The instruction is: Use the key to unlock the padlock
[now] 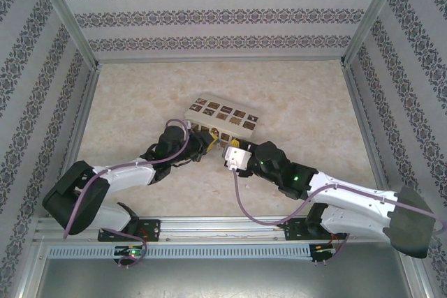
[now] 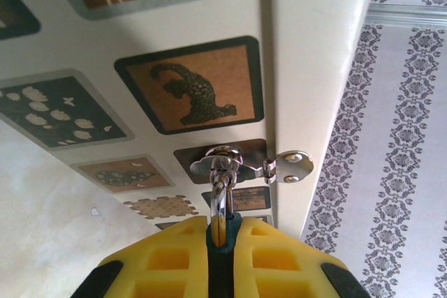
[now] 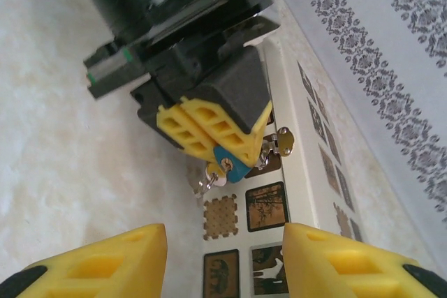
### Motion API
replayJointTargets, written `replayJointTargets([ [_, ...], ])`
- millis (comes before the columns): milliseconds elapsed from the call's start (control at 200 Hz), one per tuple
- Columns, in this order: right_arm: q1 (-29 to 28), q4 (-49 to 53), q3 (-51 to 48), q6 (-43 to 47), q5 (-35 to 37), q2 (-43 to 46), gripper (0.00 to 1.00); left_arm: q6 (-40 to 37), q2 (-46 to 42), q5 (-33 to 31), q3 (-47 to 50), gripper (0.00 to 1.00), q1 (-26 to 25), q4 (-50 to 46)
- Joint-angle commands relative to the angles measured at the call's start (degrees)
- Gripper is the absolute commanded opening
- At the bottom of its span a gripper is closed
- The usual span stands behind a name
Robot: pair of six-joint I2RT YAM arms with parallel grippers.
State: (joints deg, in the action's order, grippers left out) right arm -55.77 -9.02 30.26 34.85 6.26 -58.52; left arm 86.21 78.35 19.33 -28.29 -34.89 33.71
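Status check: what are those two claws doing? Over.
Left gripper shut on tiny blue padlock, its thin shackle through metal hasp on white box. Right gripper open, empty, facing it. Silvery bit, maybe the key, dangles at the padlock.

box: white box (image 3: pixel 299 179), brown tiles (image 3: pixel 265 206) seen on its face
left gripper (image 3: pixel 227 150): clamped on blue padlock (image 3: pixel 228 166), just beside the box's hasp (image 3: pixel 283 141)
right gripper (image 3: pixel 223 259): fingers spread, nothing held, near the box's tiled face
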Motion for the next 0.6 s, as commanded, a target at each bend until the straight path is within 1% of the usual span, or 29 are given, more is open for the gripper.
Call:
replayJointTargets([
  [0, -0.48, 1.54, 2.98, 9.23, 2.26, -2.08, 0.47, -0.57, -2.46, -0.96, -2.17, 0.04, -0.81, -1.30],
  [195, -0.57, 1.15, 5.27, 10.41, 2.02, -5.73, 0.47, -0.96, -3.30, -0.92, -2.77, 0.03, -0.79, -3.22],
  [595, -1.01, -2.14, 7.71, 8.97, 0.33, -12.28, 0.42, -0.89, -3.15, -0.69, -3.24, 0.02, -0.80, -3.38],
])
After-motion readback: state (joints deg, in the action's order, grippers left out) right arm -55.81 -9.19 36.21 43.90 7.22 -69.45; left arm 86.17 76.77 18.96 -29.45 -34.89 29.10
